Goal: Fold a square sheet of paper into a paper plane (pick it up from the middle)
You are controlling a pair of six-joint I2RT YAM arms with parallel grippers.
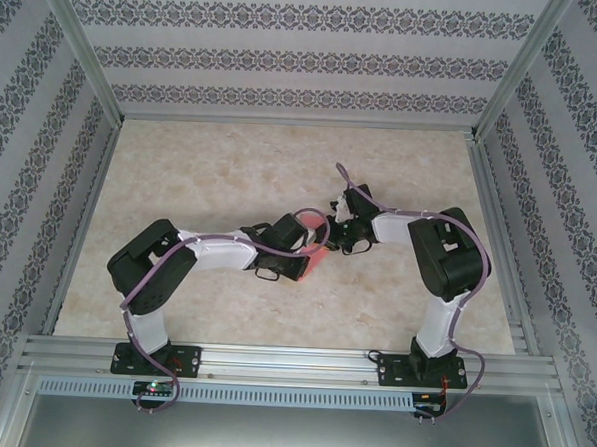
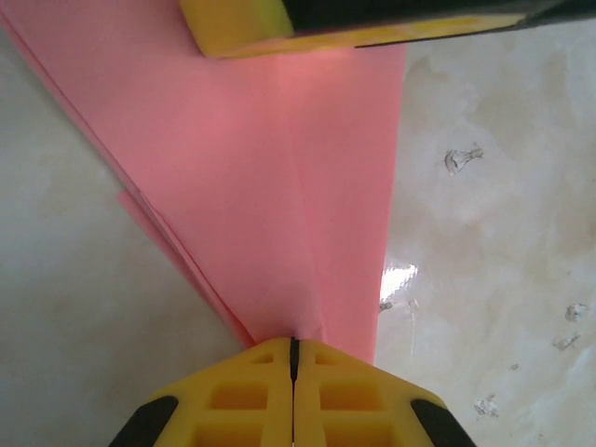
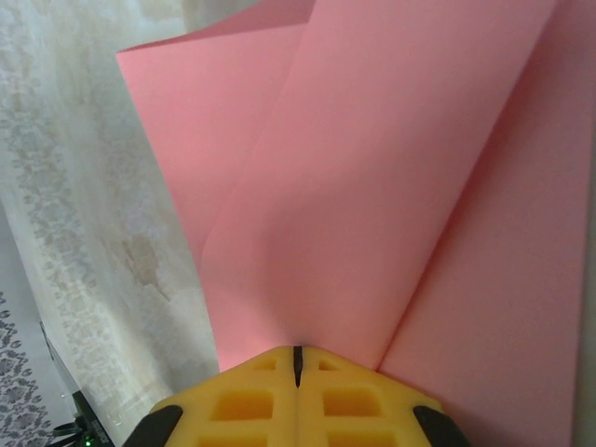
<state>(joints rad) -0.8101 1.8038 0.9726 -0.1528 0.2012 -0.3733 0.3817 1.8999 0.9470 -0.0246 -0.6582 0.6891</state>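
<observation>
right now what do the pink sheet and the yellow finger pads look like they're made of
The pink sheet: thin matte paper, judging by sharp creases and layered edges. Yellow finger pads: probably moulded plastic or rubber, matte, with square pockets.

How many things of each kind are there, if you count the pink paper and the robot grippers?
pink paper: 1
grippers: 2 (left gripper, right gripper)
Total: 3

Black-and-white arms (image 1: 217, 251) with lilac cables (image 1: 343, 174), yellow end effector fingers (image 2: 242, 400)
</observation>
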